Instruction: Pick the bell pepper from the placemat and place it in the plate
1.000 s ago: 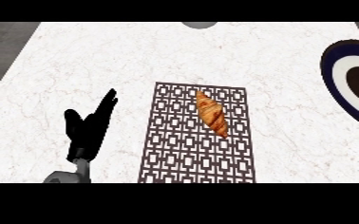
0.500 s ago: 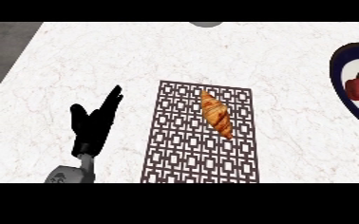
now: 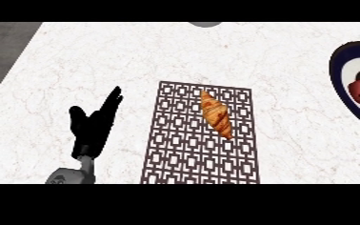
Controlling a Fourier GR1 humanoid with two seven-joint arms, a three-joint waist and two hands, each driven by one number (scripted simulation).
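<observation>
The fingers (image 3: 111, 102) of the robot's left hand (image 3: 93, 126) are straight and held together, pointing up and a little to the right, with the thumb (image 3: 76, 114) spread off to the left. The hand is open and has hold of nothing. It is black and sits at the lower left of the view, over bare counter (image 3: 105, 57), just beside the left edge of the placemat (image 3: 200, 143) without touching it. A grey forearm (image 3: 74, 171) runs down from it to the lower edge. The right hand does not show.

The placemat is a dark brown rectangle with a lattice of small squares, lying in the lower middle of the white marbled counter. No bell pepper lies on it; what lies there is a golden-brown croissant (image 3: 216, 113), long and tapered, slanting from upper left to lower right in the mat's upper right part. It is well apart from the hand.

At the right edge, partly cut off, is a plate (image 3: 339, 71) with a dark blue rim and white inner ring, holding something reddish (image 3: 354, 89) that cannot be made out. A small grey shape (image 3: 205, 24) shows at the counter's far edge.
</observation>
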